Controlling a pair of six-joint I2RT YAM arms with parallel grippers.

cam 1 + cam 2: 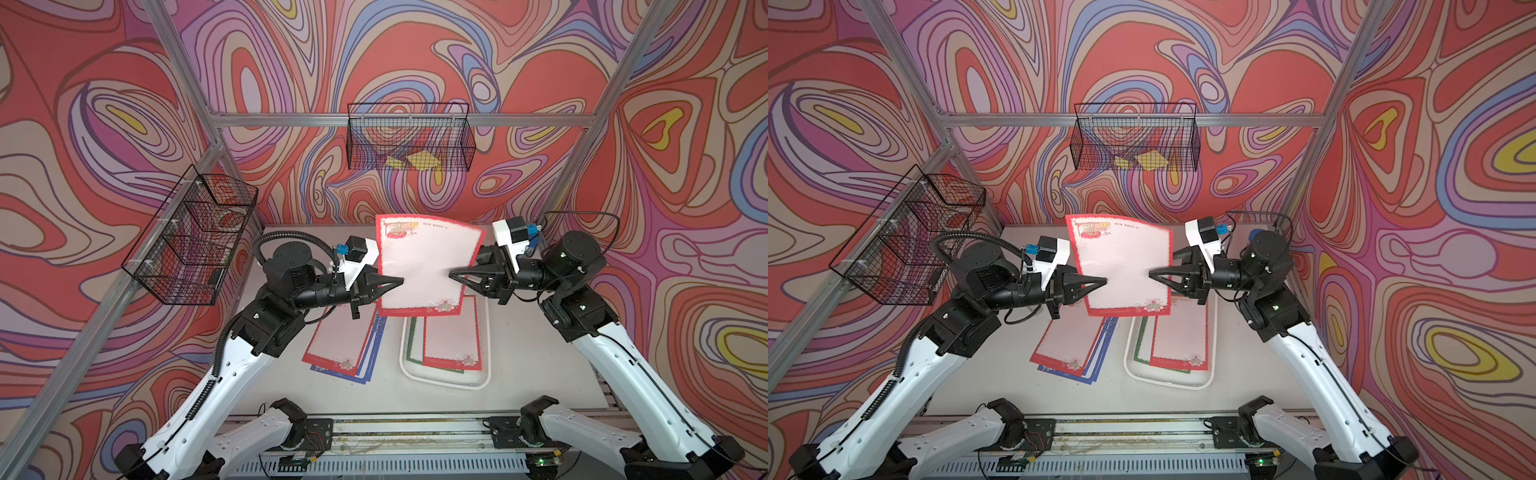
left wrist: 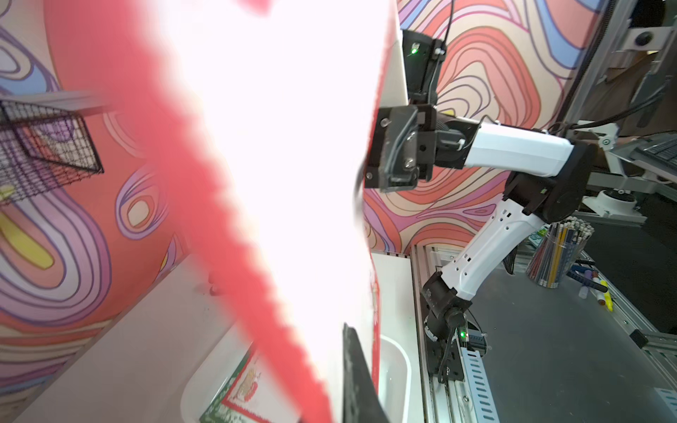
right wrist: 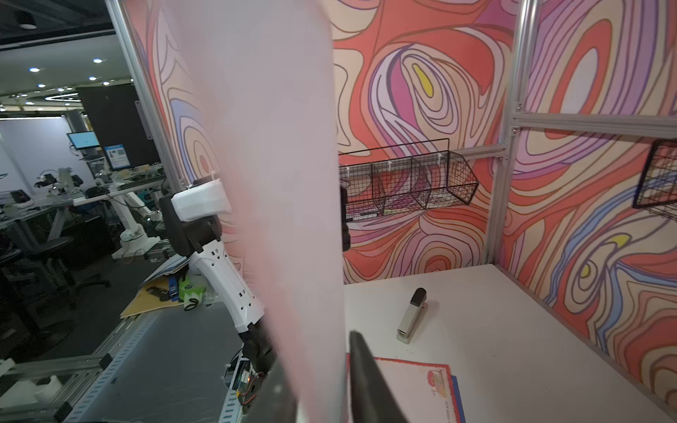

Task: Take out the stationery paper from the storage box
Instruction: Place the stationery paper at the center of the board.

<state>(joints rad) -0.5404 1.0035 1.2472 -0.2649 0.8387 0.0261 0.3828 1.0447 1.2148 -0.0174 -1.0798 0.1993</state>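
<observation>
A red-bordered sheet of stationery paper hangs upright in the air between both arms, above the table. My left gripper is shut on its left edge. In the left wrist view the sheet fills the middle beside one dark finger. My right gripper is at the sheet's right edge. The right wrist view shows that gripper open, with the sheet passing between its fingers. The white storage box lies below, holding red-bordered and green-bordered sheets.
A pile of red- and blue-bordered sheets lies on the table left of the box. A stapler lies at the left side of the table. Black wire baskets hang on the left wall and back wall, the latter holding yellow paper pieces.
</observation>
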